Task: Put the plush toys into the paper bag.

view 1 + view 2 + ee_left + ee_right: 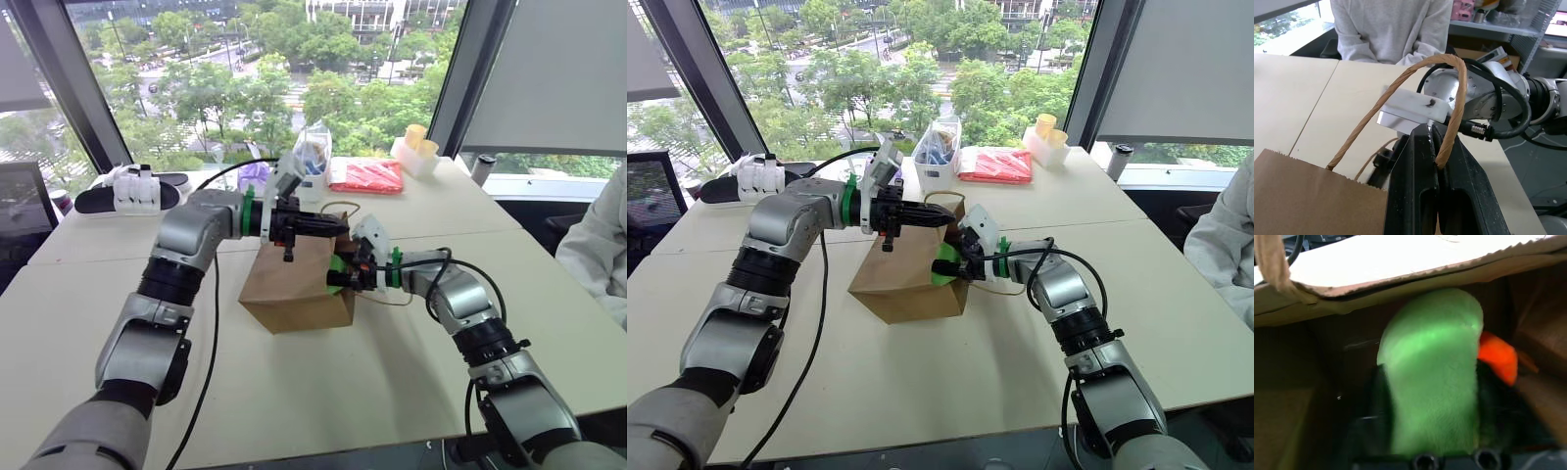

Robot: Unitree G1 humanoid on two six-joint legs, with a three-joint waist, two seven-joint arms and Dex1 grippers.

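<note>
We see the green plush toy just inside the paper bag's mouth, between the right gripper's spread fingers, the orange toy behind it. Our left gripper pinches the bag's twine handle above the bag.

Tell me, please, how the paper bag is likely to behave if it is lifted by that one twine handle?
The paper bag looks thin and creased, so it would probably sag and tilt rather than hang square. The twine handle, pinched in the left gripper, seems limp and may twist. With just the green plush toy and orange plush toy at its mouth, it should stay light.
</note>
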